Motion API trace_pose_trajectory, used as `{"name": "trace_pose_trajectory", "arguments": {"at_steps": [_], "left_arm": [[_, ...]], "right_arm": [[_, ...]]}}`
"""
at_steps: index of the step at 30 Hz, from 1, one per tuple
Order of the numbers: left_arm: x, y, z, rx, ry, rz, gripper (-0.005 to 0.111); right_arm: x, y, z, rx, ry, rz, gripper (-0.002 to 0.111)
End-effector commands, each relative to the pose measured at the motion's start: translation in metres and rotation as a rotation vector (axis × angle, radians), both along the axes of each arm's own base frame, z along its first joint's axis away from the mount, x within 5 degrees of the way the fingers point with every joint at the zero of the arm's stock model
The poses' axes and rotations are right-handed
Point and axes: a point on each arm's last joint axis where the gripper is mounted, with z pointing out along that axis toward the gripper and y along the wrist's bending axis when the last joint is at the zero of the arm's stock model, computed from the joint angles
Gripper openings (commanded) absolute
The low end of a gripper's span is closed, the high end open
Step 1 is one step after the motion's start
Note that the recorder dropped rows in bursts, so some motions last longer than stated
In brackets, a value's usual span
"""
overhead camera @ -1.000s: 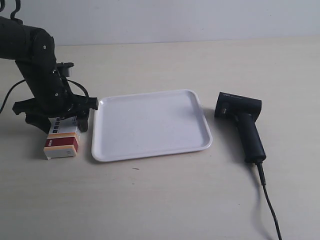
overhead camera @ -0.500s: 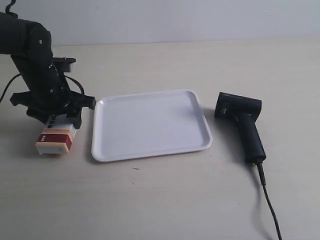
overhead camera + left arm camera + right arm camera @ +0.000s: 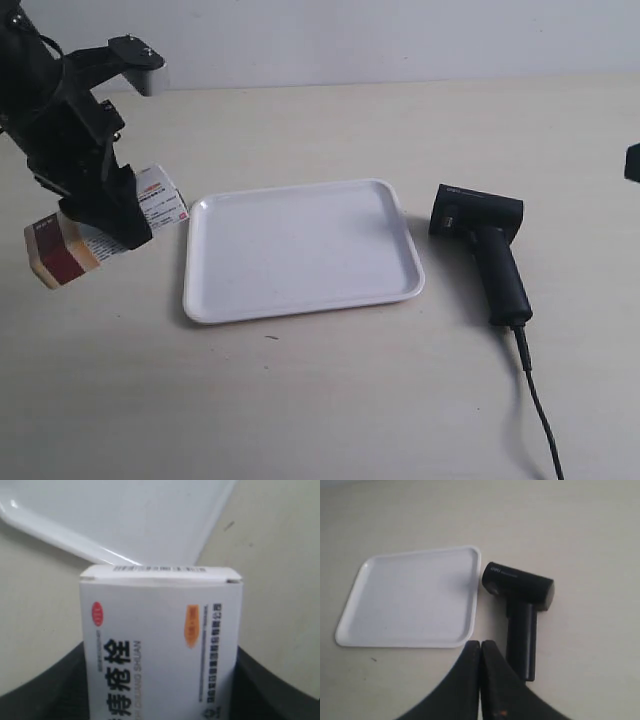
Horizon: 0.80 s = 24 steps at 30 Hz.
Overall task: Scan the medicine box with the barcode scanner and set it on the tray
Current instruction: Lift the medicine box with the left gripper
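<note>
Box up, scanner waiting.
I am holding the medicine box (image 3: 100, 232) tight in my left gripper (image 3: 105, 215); my right gripper (image 3: 481, 652), fingers together, must open for the barcode scanner (image 3: 520, 610).

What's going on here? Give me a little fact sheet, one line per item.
medicine box: lifted off the table, tilted, clamped in the left gripper
tray: white, flat on the table, nothing on it
barcode scanner: lying on the table beside the tray, untouched
right gripper: fingers together, holding nothing, in the air to the right of the scanner
</note>
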Motion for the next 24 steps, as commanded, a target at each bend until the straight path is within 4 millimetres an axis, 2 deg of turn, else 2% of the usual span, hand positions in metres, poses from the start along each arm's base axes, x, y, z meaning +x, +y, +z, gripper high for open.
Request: {"name": "trace_pose_trajectory", "arguments": {"at_steps": [1, 4, 7, 10, 13, 15, 19, 24], "left_arm": [[-0.015, -0.009, 0.019, -0.044, -0.071, -0.29, 0.0], [-0.025, -0.021, 0.025, -0.046, -0.137, -0.495, 0.0], [-0.03, -0.028, 0.025, 0.0, -0.148, -0.554, 0.0], [-0.031, -0.03, 0.024, 0.01, -0.152, -0.578, 0.0], [-0.032, -0.032, 0.024, 0.007, -0.15, -0.583, 0.0], [-0.032, -0.033, 0.024, 0.005, -0.149, -0.582, 0.0], [-0.032, -0.033, 0.024, 0.003, -0.135, -0.532, 0.0], [-0.033, -0.035, 0.025, -0.02, -0.126, -0.509, 0.0]], "right_arm": [[0.013, 0.005, -0.003, -0.02, 0.105, 0.045, 0.0], [0.027, 0.009, -0.004, -0.04, 0.201, 0.091, 0.0], [0.041, 0.008, -0.015, -0.08, 0.329, 0.065, 0.0], [0.053, -0.001, -0.036, -0.152, 0.484, -0.086, 0.0], [0.062, 0.002, -0.053, -0.144, 0.572, -0.102, 0.0], [0.073, 0.002, -0.063, -0.147, 0.566, -0.12, 0.0], [0.094, 0.001, -0.065, -0.121, 0.396, -0.193, 0.0], [0.096, 0.002, -0.062, -0.069, 0.385, -0.248, 0.0]]}}
